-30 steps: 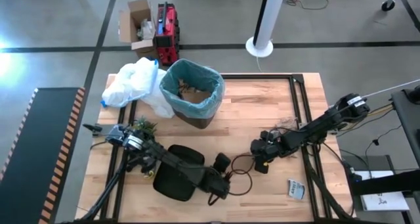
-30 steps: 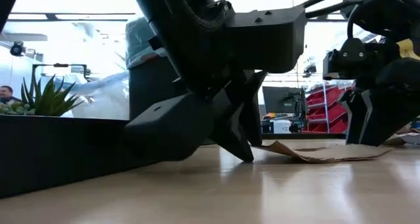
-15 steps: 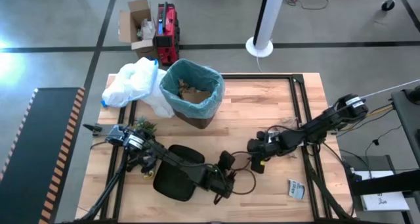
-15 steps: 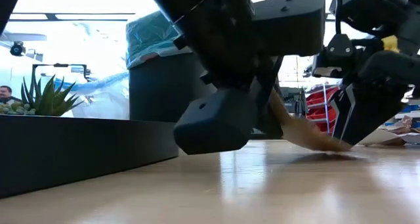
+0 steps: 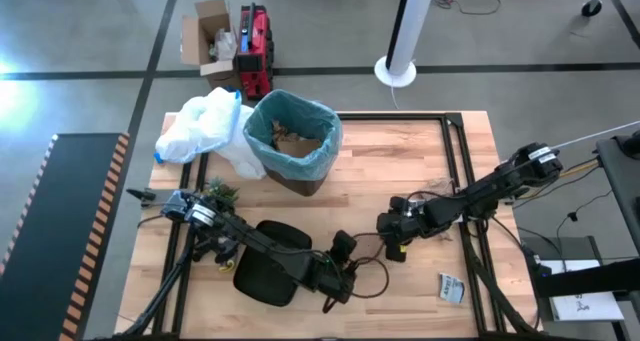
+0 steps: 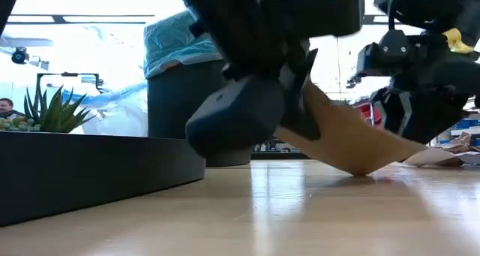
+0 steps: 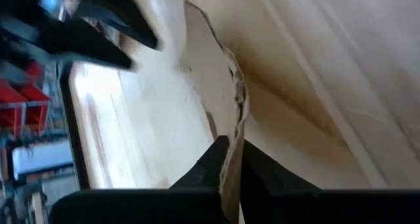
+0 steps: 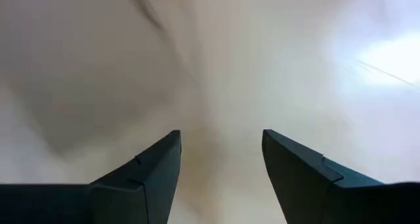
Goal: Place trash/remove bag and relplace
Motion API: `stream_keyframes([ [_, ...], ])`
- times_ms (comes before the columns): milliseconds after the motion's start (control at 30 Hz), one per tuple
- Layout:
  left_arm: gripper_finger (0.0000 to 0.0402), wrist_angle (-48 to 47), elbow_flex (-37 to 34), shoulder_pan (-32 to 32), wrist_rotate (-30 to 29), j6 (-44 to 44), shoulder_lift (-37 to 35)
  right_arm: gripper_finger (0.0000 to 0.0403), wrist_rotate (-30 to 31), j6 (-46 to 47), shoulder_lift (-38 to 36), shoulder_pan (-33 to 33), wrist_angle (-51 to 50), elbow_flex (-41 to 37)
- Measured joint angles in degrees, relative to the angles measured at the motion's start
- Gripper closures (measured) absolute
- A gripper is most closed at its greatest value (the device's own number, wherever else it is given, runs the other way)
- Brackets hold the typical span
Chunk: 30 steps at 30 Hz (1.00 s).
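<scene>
A flat piece of brown paper trash (image 6: pixel 345 140) slants up off the table, with my left gripper (image 6: pixel 300 109) shut on its raised end near the table's front middle (image 5: pixel 347 249). My right gripper (image 5: pixel 392 243) stands open by the paper's low end, fingers apart in the right wrist view (image 8: pixel 220 152). The dark bin (image 5: pixel 292 141) stands at the far middle, lined with the light-blue bag (image 5: pixel 320 121) and holding brown paper pieces. A small printed wrapper (image 5: pixel 451 287) lies at the front right. My left gripper pinches one edge of the brown paper (image 7: pixel 231 159) between its two fingers, slanting down from the table's left. The sheet tilts up at the held end, and its opposite end (image 6: pixel 367 168) rests on the table. My right gripper: I cannot tell whether it touches the paper.
A white plastic bag (image 5: pixel 205 126) lies left of the bin, with a green plant sprig (image 5: pixel 220 193) near it. A black oval piece (image 5: pixel 268 263) lies under my left arm. A low black wall (image 6: pixel 90 173) fills the low view's left.
My left gripper has shut on the brown paper's edge and risen a little. The paper, which lay flat on the table, is now tipped up at the held end while its other end stays down by my right gripper.
</scene>
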Motion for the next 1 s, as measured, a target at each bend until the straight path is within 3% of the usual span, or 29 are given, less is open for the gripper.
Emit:
stream_keyframes([
  [200, 0.0400, -4.74, -0.07, -0.72, -5.50, -7.20, -4.34, 0.0208, 12.57, 2.56, -5.49, 1.51, -20.06, 5.90],
  [533, 0.0400, -10.31, -1.72, -4.13, -18.87, -18.04, -19.75, 0.0216, 16.28, 5.96, -11.89, 2.89, -16.77, 4.81],
  [667, 0.0401, -10.70, -6.77, -4.62, -22.91, -22.94, -27.86, 0.0223, 22.97, 10.99, -11.56, 5.22, -10.90, 1.89],
  [800, 0.0401, -10.68, -12.25, -4.40, -29.32, -26.01, -36.48, 0.0230, 23.94, 8.37, -11.56, 9.57, 1.10, -2.92],
  [1000, 0.0401, -7.53, -17.31, 0.26, -29.36, -27.50, -47.91, 0.0229, 27.98, -2.20, -10.69, 15.22, 33.76, -11.34],
])
